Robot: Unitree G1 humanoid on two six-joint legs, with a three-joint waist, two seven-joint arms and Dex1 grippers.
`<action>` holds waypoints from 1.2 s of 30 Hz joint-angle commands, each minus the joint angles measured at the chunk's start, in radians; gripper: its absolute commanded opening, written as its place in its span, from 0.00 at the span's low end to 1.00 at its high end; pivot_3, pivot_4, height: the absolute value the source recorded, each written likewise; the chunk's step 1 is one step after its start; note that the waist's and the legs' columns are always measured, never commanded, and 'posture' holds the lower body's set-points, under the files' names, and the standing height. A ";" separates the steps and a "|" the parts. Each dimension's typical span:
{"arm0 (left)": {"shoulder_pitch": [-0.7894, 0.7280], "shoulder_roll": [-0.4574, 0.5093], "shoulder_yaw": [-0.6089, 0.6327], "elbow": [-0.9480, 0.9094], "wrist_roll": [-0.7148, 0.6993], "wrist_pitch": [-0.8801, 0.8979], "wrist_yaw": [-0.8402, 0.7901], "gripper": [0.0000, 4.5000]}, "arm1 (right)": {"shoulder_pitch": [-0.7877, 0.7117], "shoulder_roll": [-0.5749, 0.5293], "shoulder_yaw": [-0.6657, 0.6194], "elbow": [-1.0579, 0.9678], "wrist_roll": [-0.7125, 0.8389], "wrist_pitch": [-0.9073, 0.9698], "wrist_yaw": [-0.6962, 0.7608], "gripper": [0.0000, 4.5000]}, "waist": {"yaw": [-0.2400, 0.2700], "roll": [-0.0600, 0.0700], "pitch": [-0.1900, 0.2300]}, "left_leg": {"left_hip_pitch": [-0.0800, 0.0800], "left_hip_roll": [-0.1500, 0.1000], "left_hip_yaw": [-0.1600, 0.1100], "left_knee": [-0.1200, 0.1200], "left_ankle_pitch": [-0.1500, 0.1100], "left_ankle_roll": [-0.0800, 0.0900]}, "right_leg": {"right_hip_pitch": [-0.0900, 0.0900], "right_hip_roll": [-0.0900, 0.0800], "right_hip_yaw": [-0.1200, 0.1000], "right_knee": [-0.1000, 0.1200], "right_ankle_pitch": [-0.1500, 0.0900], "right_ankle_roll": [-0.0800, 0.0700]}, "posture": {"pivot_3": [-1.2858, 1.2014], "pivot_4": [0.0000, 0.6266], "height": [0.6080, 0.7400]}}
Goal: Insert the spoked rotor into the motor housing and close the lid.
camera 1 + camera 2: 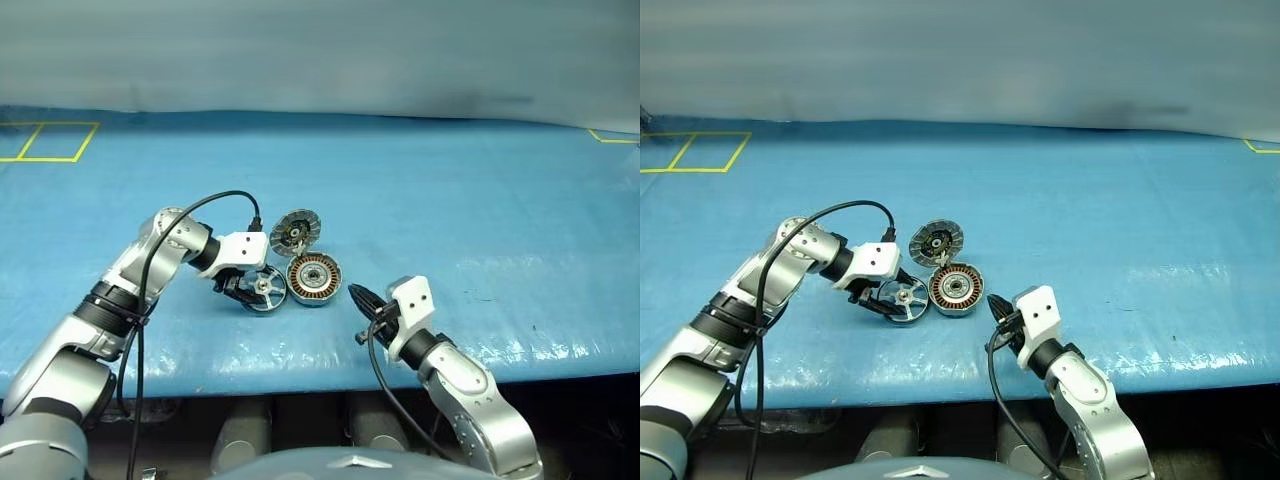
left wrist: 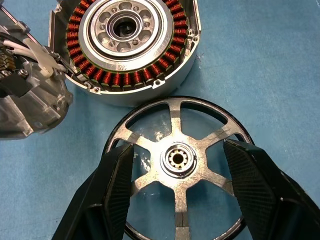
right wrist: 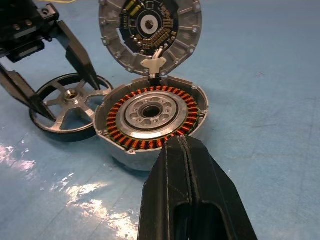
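Observation:
The spoked rotor (image 1: 265,288), a black ring with a silver hub, lies on the blue table just left of the motor housing (image 1: 314,279). My left gripper (image 2: 178,150) reaches down over it, and its fingers (image 2: 120,185) are part open on opposite sides of the hub. The housing is open and shows copper windings around a central bearing (image 3: 150,111). Behind it the lid (image 1: 295,233) stands tilted up on its joint, ribbed inside facing forward. My right gripper (image 3: 186,150) is shut and empty. It hovers just to the right of the housing and points at it.
A blue sheet covers the table (image 1: 450,200), whose front edge runs close under both arms. Yellow tape squares (image 1: 50,140) mark the far left. A black cable (image 1: 200,205) arcs over my left wrist, and another hangs from the right wrist.

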 commanded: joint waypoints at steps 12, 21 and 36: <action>-0.018 0.012 -0.003 0.009 0.039 -0.012 -0.015 0.68 | -0.013 0.000 0.035 -0.007 -0.008 -0.027 -0.004 0.00 | 0.001 0.000 0.000 | 0.000 0.000 0.000 0.001 0.000 0.000 | 0.000 0.000 0.000 0.000 0.000 0.000 | 0.52 0.24 1.00; -0.016 0.050 0.024 -0.020 0.027 0.000 -0.044 0.28 | -0.016 0.002 0.051 -0.001 -0.022 -0.025 -0.021 0.00 | 0.002 0.000 0.000 | 0.000 0.000 0.000 0.001 0.000 0.000 | 0.001 0.000 0.000 0.001 0.000 0.000 | 0.52 0.24 1.00; 0.001 0.176 0.082 -0.359 -0.266 0.163 -0.193 0.28 | -0.022 -0.008 0.054 0.009 -0.024 -0.022 -0.015 0.00 | 0.003 0.000 0.000 | -0.001 0.000 -0.001 0.000 0.000 0.000 | -0.001 0.000 0.000 0.000 0.000 0.000 | 0.52 0.24 1.00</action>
